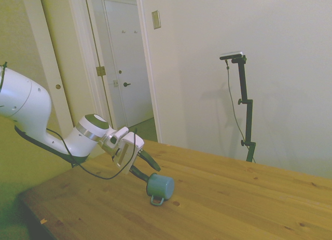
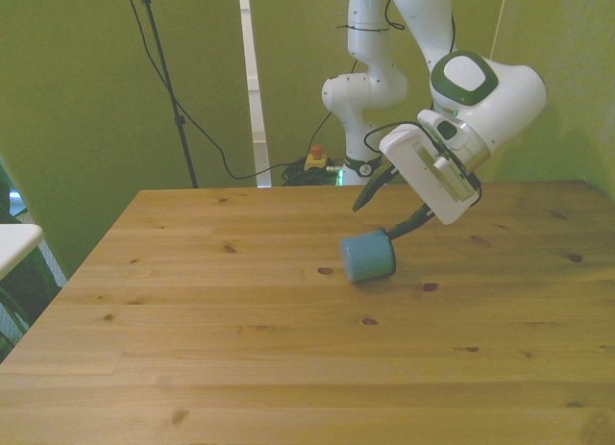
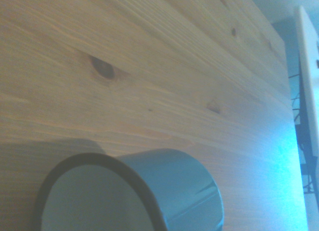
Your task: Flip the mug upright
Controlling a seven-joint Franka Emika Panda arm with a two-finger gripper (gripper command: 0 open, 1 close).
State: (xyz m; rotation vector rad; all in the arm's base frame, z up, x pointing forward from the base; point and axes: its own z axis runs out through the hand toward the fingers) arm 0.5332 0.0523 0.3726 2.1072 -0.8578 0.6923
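mug (image 1: 160, 186) on its side on the wooden table (image 2: 240, 358), one only, its open mouth turned toward the gripper (image 2: 392, 207) and its closed base toward the camera in the front view. in the side view its small loop handle points down at about 6 o'clock, against the wood. the wrist view shows the dark rim and hollow interior close by (image 3: 129, 191). one gripper, fingers spread apart, stands at the mug's 1 o'clock in the front view; one finger appears to reach the rim, though contact cannot be confirmed. judged progress: nothing is flipped yet; the grasp, the turn and the setting upright all remain.
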